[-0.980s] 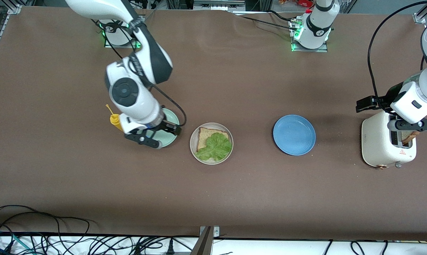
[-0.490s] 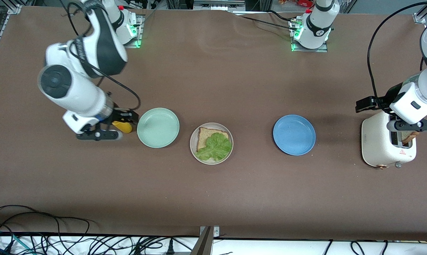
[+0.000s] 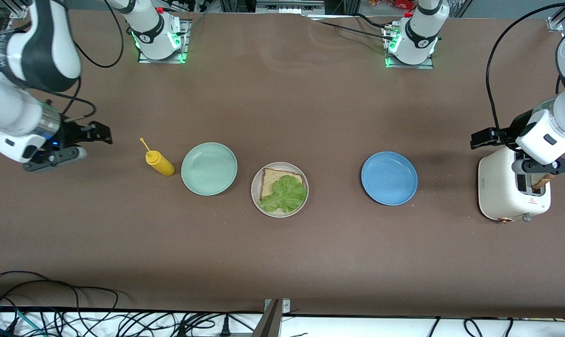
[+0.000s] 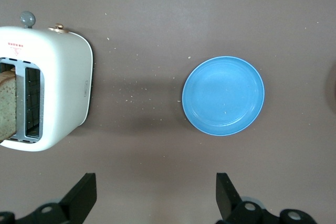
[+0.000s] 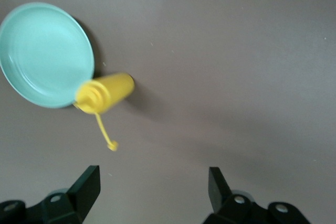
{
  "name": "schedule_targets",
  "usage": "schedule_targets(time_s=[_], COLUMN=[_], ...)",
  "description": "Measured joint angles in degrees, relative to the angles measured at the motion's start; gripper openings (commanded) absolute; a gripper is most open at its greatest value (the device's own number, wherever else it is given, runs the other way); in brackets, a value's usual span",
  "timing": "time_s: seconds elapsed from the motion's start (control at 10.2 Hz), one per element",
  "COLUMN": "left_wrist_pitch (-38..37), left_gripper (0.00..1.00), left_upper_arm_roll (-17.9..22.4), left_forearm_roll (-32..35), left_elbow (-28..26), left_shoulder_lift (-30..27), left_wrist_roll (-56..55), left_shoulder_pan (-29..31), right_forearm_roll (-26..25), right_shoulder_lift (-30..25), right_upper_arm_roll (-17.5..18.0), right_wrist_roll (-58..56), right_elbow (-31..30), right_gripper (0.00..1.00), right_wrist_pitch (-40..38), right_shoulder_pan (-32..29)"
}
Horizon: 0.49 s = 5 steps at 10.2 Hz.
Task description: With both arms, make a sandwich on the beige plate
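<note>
Brown cloth-covered table [image 3: 310, 117], robot bases along the edge farthest from the front camera.

Left gripper [image 3: 544, 166], black, two-fingered: fingers [image 4: 84, 195] spread wide and empty, hovering over the cream-white two-slot toaster [image 3: 509, 189] at the left arm's end of the table. Tan bread slice with dark crust [image 3: 539, 180] standing in one slot, not yet gripped.

Right gripper [image 3: 57, 157], also black: fingers [image 5: 86, 184] spread apart, holding nothing, up over bare cloth at the right arm's end of the table. Yellow squeeze bottle with a thin nozzle [image 3: 158, 161] standing on the table, just beside the round mint-green plate [image 3: 209, 168], empty. Right arm [image 3: 25, 70] pulling back.

Round beige speckled plate [image 3: 259, 199] near the table's middle, between the mint-green plate and the empty round blue plate [image 3: 389, 178]. On it, a square tan bread slice [image 3: 272, 178] lying flat, with a ruffled green lettuce leaf [image 3: 284, 194] resting over the part nearer the front camera.

Judged progress: roughly two thirds built. Bottom slice and lettuce placed; top slice left to lift from the toaster, carry across the blue plate and lay on the lettuce. Left arm best placed for that.
</note>
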Motion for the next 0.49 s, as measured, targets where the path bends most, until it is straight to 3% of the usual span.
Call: schedule_targets(time_s=[0.2, 0.49], left_wrist_pitch=[0.0, 0.4], left_gripper=[1.00, 1.00], left_upper_arm_roll=[0.1, 0.2], left_forearm_roll=[0.5, 0.5], left_elbow=[0.0, 0.0], left_shoulder_lift=[0.0, 0.1], left_wrist_roll=[0.0, 0.0], left_shoulder_pan=[0.1, 1.1], right_forearm_roll=[3.4, 15.6], right_shoulder_lift=[0.0, 0.5], right_upper_arm_roll=[-4.0, -9.1], right_wrist_roll=[-12.3, -34.8], right_elbow=[-4.0, -11.8], right_gripper=[0.92, 0.92], right_wrist_pitch=[3.6, 9.7], right_shoulder_pan=[0.0, -0.8])
